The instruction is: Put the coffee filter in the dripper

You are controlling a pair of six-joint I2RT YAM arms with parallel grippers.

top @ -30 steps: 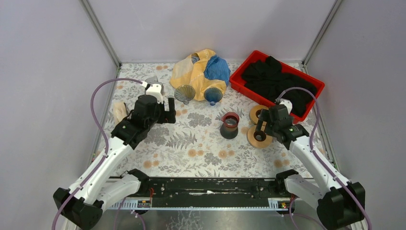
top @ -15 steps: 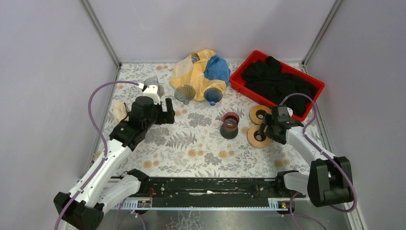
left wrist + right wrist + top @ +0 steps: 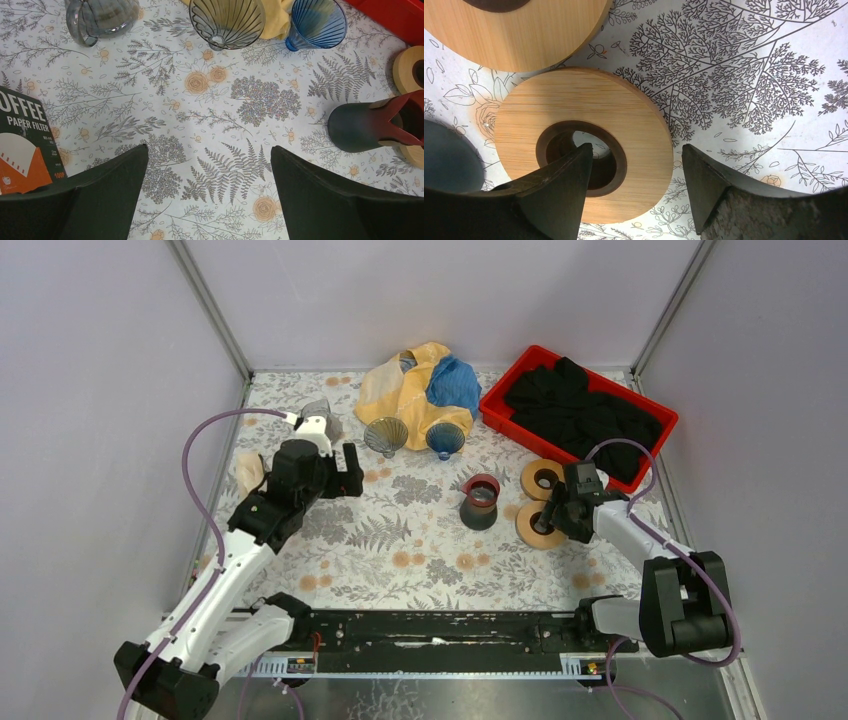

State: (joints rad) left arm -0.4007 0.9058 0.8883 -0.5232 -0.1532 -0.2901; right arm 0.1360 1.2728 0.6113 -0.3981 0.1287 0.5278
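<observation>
Black plastic formed both pairs of fingers. From the top camera, the left end effector [image 3: 352,472] stood wide open and held nothing, hovering over the floral-printed surface [image 3: 420,540]. The coffee filter box [image 3: 248,472] lay behind it. A ribbed grey dripper [image 3: 385,435] and a blue dripper [image 3: 445,439] stood ahead of it, by a crumpled yellow cloth [image 3: 400,390]. The right end effector [image 3: 550,518] was down at a flat bamboo ring [image 3: 530,532]. A second ring [image 3: 541,478] lay just beyond, and a dark cup with a red lip [image 3: 481,503] stood to its left.

At the left wrist, only printed surface lay between the spread fingers. The orange-and-black box sat just outside the left finger [image 3: 100,190], and the fluted, cone-shaped drippers stood well ahead.

At the right wrist, the jaws were partly open and gripped nothing. They straddled the ring's band, one fingertip [image 3: 574,165] over the dark-lined centre hole and the other just outside the rim, with a sliver of surface between. The wood showed fine straight grain.
</observation>
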